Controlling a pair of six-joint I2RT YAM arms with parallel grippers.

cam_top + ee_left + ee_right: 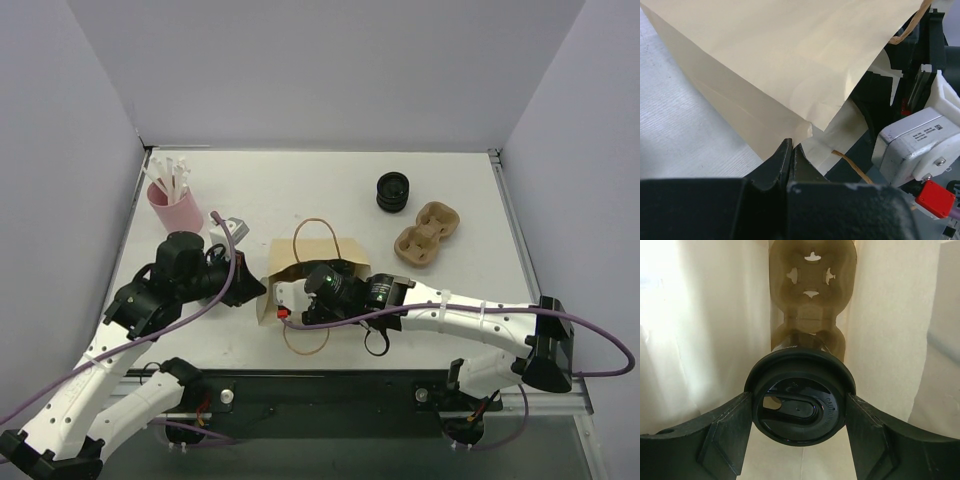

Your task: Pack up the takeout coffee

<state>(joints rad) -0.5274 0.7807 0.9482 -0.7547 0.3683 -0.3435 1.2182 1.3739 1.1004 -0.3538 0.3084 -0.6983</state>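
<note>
At the far left of the bench [220, 340] stands a pink cup [173, 207] of white sticks. The left arm [150, 295] rises from the near-left corner, bends at the elbow and points rightward, high over the bench. Its left fingers [250, 288] meet the left edge of the brown paper bag [300, 262]. The overhead view does not show how they stand. The left wrist view does: the left fingers [784, 159] are pressed together, pinching the bag's [780, 60] upper paper edge.

The right arm [455, 316] stretches leftward along the near side, its wrist over the bag's mouth. From above, its fingers and the coffee are hidden by the wrist and the bag. Only the right wrist view looks inside. There, the right fingers [725, 432] are clamped on either side of the takeout coffee [800, 412], touching its black lid. The cup is between the bag's pale walls, at the near end of a brown moulded carrier [811, 295] lying deeper in.

Further right on the bench a second carrier [427, 236] lies, with a short stack of black ribbed rings [393, 190] just behind it.
</note>
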